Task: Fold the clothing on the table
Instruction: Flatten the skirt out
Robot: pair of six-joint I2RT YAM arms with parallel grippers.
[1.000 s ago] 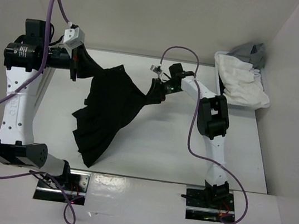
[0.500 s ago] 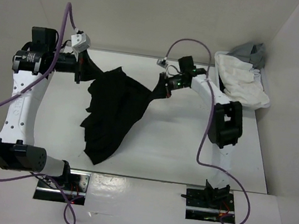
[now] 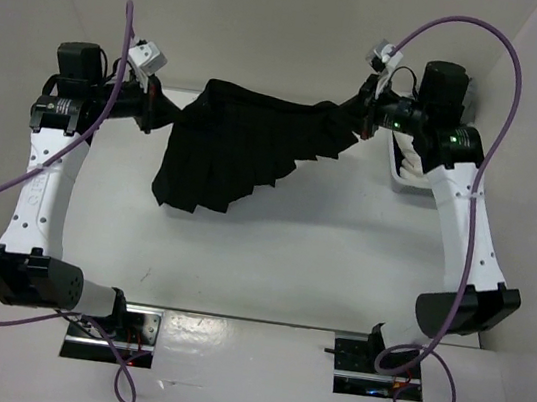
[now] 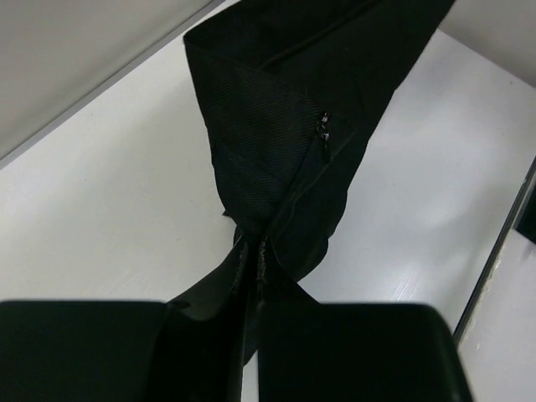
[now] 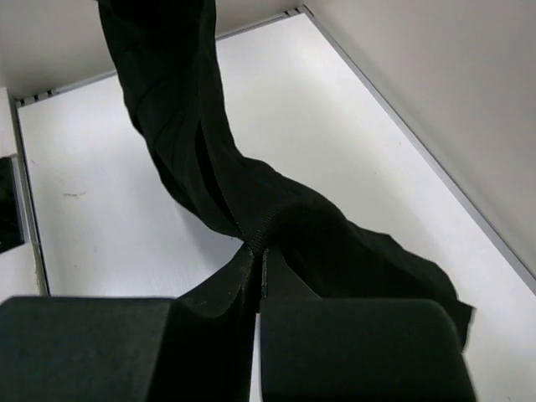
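The left tool (image 4: 251, 251) is pinching shut on one corner of the black skirt (image 3: 236, 151). The cloth is bunching into a tight twist at its tips, with what looks like a small zip pull (image 4: 322, 126) just beyond. The right tool (image 5: 255, 251) is clamping shut on the opposite corner in the same way. Between the two tools the skirt is hanging stretched in the air, its loose lower part drooping on the left tool's side. Whether it is touching the white surface (image 3: 322, 249) below, I cannot tell. Judging by this, no fold is made yet: laying it flat and folding it are both still ahead. The fabric is reading as soft, matte and finely woven, with pleats fanning outward. The surface is looking smooth and hard.
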